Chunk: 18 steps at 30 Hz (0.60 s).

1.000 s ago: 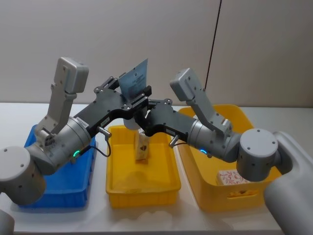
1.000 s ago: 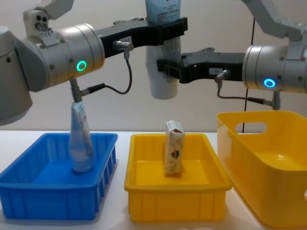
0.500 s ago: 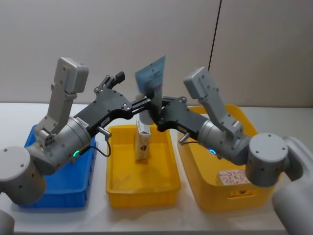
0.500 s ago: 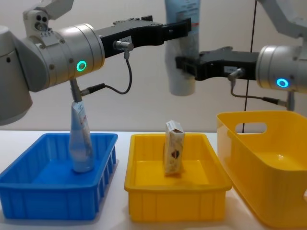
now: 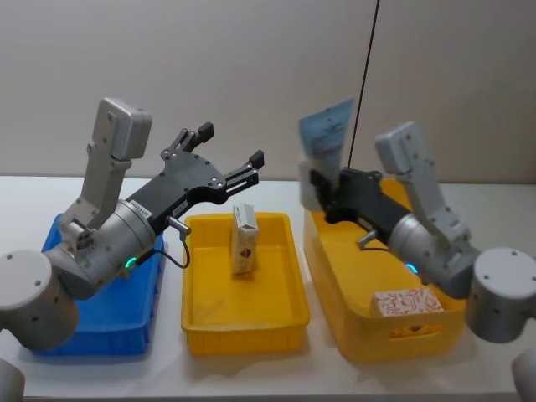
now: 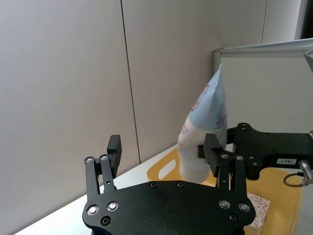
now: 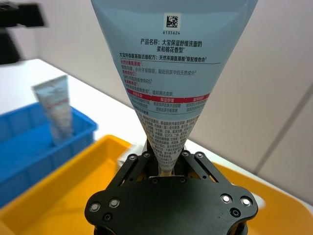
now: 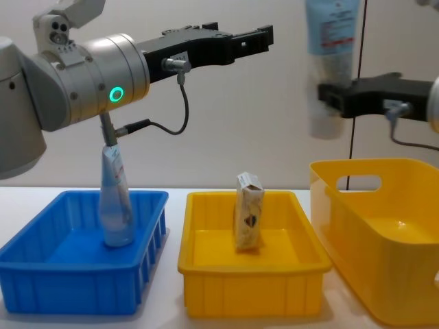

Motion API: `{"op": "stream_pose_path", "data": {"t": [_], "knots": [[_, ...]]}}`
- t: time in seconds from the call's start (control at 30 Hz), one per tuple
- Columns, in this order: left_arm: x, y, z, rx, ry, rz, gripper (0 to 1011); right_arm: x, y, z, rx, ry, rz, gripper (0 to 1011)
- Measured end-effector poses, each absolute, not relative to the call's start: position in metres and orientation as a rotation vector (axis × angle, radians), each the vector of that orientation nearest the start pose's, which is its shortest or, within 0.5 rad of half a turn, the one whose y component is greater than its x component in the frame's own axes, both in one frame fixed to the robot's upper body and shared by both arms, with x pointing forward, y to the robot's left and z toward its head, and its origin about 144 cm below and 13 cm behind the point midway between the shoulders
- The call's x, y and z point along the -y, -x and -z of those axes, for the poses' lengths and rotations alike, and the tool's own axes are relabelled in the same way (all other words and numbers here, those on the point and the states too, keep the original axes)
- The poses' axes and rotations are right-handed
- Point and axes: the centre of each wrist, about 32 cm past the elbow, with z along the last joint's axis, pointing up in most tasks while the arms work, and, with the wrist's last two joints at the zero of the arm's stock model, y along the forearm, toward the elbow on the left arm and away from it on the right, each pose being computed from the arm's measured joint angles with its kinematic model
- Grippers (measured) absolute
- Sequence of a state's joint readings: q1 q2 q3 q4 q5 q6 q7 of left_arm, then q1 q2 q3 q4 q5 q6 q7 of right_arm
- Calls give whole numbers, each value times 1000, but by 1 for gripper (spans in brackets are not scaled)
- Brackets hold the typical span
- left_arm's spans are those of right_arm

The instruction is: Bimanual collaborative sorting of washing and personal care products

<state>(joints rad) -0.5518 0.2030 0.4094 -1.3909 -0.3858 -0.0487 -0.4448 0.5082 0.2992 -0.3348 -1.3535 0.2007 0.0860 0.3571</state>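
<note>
My right gripper [image 5: 322, 186] is shut on the lower part of a pale-blue squeeze tube [image 5: 325, 138], held upright, cap down, above the far-left rim of the large yellow bin [image 5: 335, 276]. Its printed text faces the right wrist view, tube [image 7: 168, 73], gripper [image 7: 164, 159]. My left gripper [image 5: 230, 151] hangs open and empty above the middle yellow tray [image 5: 243, 322], apart from the tube. A white carton [image 8: 249, 211] stands upright in that tray. Another tube [image 8: 116, 199] leans in the blue bin [image 8: 75, 281]. A patterned carton [image 5: 406, 301] lies in the large yellow bin.
The three bins stand side by side on a white table: blue at left, small yellow tray in the middle, tall yellow bin [image 8: 384, 233] at right. A grey wall is behind, with a dark seam running down it.
The tube passed from my left gripper to my right one. The right arm has carried it rightward, away from the left gripper to above the large yellow bin. The left arm stayed put, open.
</note>
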Motion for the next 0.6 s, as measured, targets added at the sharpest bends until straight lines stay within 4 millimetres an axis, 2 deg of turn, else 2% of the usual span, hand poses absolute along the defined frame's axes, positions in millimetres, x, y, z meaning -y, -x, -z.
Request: {"op": "stream_pose_path", "data": {"t": [0.37, 0.43, 0.47, 0.53, 0.6], "knots": [[-174, -579, -1278, 234, 212, -752, 1001, 267, -565, -1242, 193, 126, 1130, 145], [-173, -579, -1278, 234, 213, -752, 1001, 272, -563, -1240, 187, 130, 1148, 235], [-174, -579, -1278, 234, 213, -752, 1001, 275, -562, -1239, 182, 133, 1159, 235], [-174, -579, -1278, 234, 213, -752, 1001, 277, -561, -1237, 178, 134, 1168, 318], [-174, -579, -1278, 234, 212, -752, 1001, 279, -561, -1236, 175, 135, 1174, 360]]}}
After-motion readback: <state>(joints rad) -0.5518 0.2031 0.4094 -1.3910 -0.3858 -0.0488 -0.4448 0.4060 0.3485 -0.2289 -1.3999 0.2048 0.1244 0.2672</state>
